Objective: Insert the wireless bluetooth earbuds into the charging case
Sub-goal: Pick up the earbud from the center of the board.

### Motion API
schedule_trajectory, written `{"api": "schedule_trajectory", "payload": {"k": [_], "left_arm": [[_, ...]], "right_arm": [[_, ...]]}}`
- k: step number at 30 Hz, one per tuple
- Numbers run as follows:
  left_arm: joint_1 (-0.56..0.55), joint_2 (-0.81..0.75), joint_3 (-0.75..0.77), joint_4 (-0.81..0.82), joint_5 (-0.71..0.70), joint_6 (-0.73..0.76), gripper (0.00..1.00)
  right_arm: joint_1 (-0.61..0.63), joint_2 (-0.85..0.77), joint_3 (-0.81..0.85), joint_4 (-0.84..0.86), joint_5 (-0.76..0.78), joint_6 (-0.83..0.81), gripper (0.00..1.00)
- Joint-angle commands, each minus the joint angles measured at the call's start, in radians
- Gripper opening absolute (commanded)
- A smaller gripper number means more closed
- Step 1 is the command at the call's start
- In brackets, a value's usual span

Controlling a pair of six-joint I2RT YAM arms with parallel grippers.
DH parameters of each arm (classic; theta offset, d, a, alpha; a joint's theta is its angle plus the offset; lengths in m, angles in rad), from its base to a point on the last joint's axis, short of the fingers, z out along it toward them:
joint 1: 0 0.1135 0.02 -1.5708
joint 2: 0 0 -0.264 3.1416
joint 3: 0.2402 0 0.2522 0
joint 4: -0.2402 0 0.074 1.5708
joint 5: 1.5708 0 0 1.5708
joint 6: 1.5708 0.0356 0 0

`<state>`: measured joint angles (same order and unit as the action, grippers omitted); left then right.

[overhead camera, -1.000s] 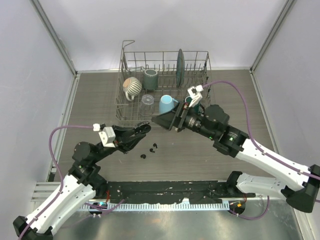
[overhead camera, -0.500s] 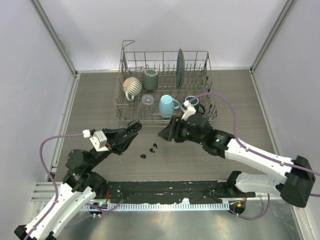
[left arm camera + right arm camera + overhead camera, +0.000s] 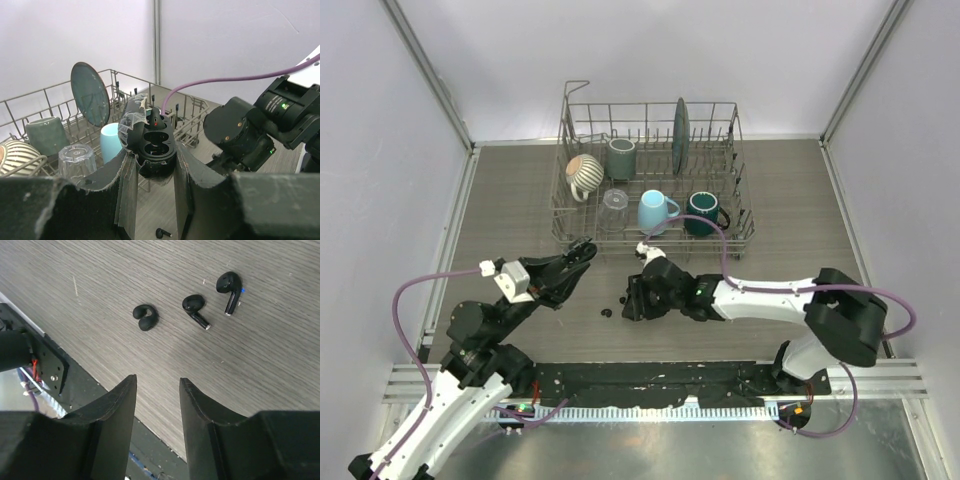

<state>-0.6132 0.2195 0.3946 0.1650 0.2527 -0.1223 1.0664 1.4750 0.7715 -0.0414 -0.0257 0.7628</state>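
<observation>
Nearest the arm bases, the right jaws hang low over the wood-grain table [image 3: 790, 200]. They stand partly open with only bare table in the gap, gripping nothing. Just beyond their tips lie three black earbuds [image 3: 194, 305], apart from one another. One is a curled bud [image 3: 145, 318], and the other two have straight stems. From above, the right arm covers most of this spot, and only two dark specks show beside it. Whether more buds lie under the arm cannot be told.

A little to the left and farther back, the left jaws are closed on the black charging case [image 3: 155, 147], held above the table with its lid open. Two wells face the wrist camera and look empty. A small red mark sits above them, too small to read, and something pale and filmy clings to the lid. The fingers [image 3: 125, 185] hide the bottom of the case.

Farthest back stands a wire dish rack [image 3: 735, 150]. It holds an upright plate [image 3: 681, 125], a striped mug [image 3: 585, 172], a grey-green cup [image 3: 622, 157], a clear glass [image 3: 614, 203], a light blue mug [image 3: 655, 210] and a dark teal mug [image 3: 702, 212]. In the left wrist view, the case half hides the blue mug and the frame edge cuts off the striped one.
</observation>
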Motion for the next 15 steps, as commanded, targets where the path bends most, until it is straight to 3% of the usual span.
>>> {"api": "schedule_trajectory", "payload": {"k": [1, 15], "left_arm": [[0.0, -0.006, 0.043, 0.005, -0.003, 0.006, 0.0], [0.0, -0.026, 0.047, -0.013, -0.012, 0.003, 0.0]], "right_arm": [[0.01, 0.057, 0.064, 0.126, -0.003, -0.045, 0.45], [0.038, 0.226, 0.166, 0.16, 0.012, -0.066, 0.41]]}}
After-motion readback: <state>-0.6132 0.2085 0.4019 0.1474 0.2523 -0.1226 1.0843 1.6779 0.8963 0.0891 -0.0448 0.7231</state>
